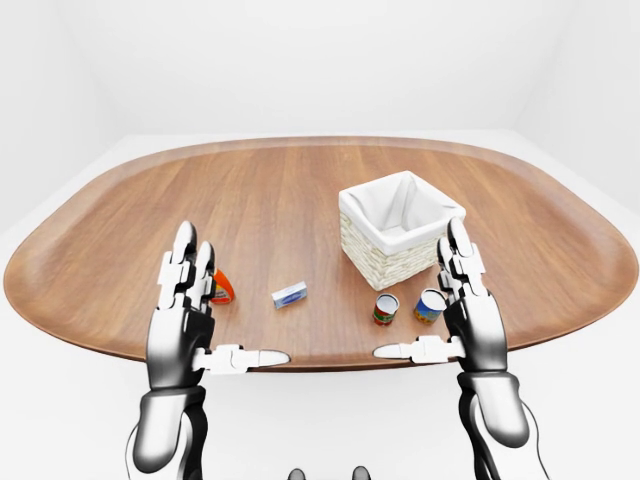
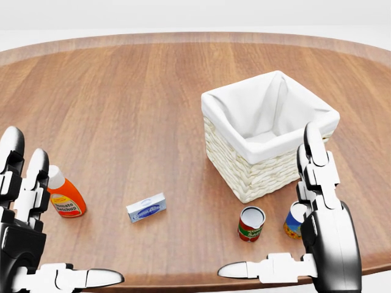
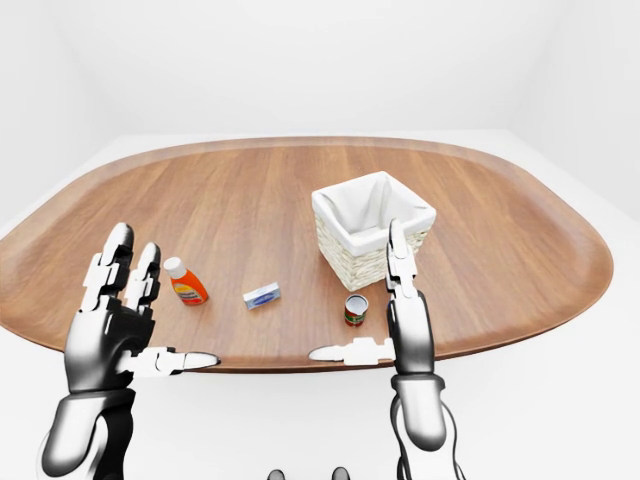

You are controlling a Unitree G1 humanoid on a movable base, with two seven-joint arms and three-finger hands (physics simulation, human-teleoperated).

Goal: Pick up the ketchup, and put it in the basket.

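The ketchup is an orange-red bottle with a white cap, standing upright on the wooden table at the left of the head view. My left hand is open, fingers up, just left of and below it, not touching. The wicker basket with a white liner stands right of centre, empty inside as far as I see. My right hand is open below the basket's right corner.
A small blue-and-white box lies between the ketchup and the basket. A red can and a blue-and-yellow can stand below the basket, the latter partly behind my right hand. The table's near edge runs by my thumbs.
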